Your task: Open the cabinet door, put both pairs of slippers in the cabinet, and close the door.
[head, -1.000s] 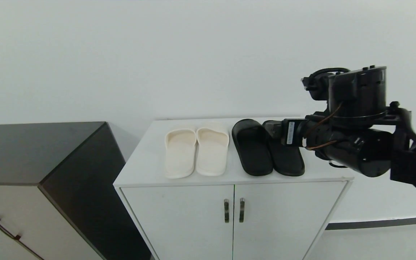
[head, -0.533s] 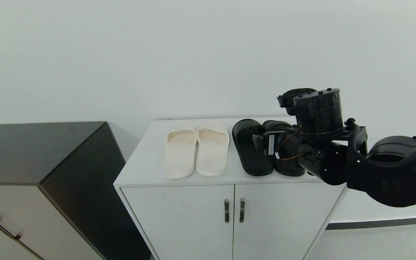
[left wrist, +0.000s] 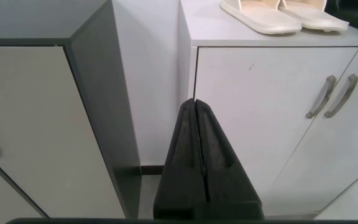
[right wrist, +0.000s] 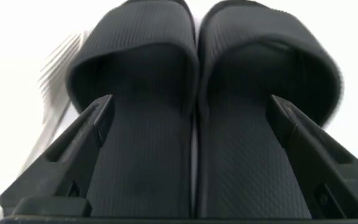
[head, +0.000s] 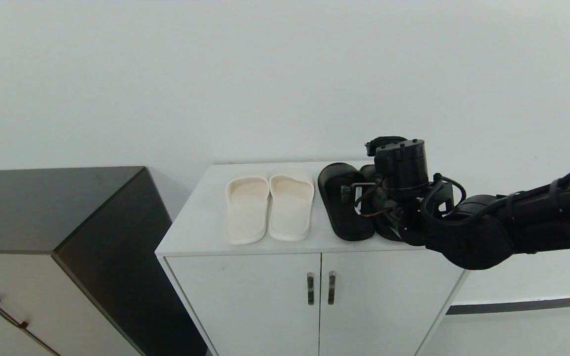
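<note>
A white cabinet has both doors closed, with two metal handles at the centre seam. On its top lie a cream pair of slippers and, to their right, a black pair of slippers. My right gripper is open at the heel end of the black pair, one finger over each slipper. In the head view its wrist hides most of the right black slipper. My left gripper is shut on nothing, about level with the cabinet top, in front of the cabinet's left door.
A similarly tall grey cabinet with a dark top stands close to the left of the white one, with a narrow gap between them. A white wall runs right behind both. Bare floor lies to the right.
My right arm has come down and moved left, bringing its gripper from above the cabinet's right end onto the black slippers. The slippers and doors have not moved.
</note>
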Motion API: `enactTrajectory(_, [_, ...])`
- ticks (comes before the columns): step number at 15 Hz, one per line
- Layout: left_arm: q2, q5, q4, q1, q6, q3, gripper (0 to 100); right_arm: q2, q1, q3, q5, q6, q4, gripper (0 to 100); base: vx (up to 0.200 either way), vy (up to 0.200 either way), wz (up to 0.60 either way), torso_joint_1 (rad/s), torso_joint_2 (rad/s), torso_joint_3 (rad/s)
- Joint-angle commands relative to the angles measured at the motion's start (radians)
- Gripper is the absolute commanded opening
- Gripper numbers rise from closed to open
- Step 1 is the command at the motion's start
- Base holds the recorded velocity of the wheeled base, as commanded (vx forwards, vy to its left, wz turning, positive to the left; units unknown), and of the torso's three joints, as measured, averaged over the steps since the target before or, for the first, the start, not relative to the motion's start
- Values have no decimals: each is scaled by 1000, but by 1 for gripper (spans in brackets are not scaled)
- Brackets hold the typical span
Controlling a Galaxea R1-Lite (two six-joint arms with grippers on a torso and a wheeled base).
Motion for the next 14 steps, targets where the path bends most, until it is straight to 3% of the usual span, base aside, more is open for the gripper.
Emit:
enactTrajectory(1, [0, 0, 0, 0, 0, 0, 0, 57, -18, -49, 3, -1, 0, 100, 0, 0, 0, 0, 0, 0])
enactTrajectory(9, [0, 1, 0, 0, 0, 0, 0, 146, -62, -170, 34, -27, 2, 100, 0, 0, 0, 0, 0, 0])
enactTrajectory(10, [0, 1, 0, 0, -2, 0, 0, 151, -64, -173, 34, -27, 0, 0, 0, 0, 0, 0, 0, 0])
enactTrajectory(14, [0, 1, 0, 0, 0, 0, 0, 162, -76, -175, 32, -27, -3, 0, 0, 0, 0, 0, 0, 0])
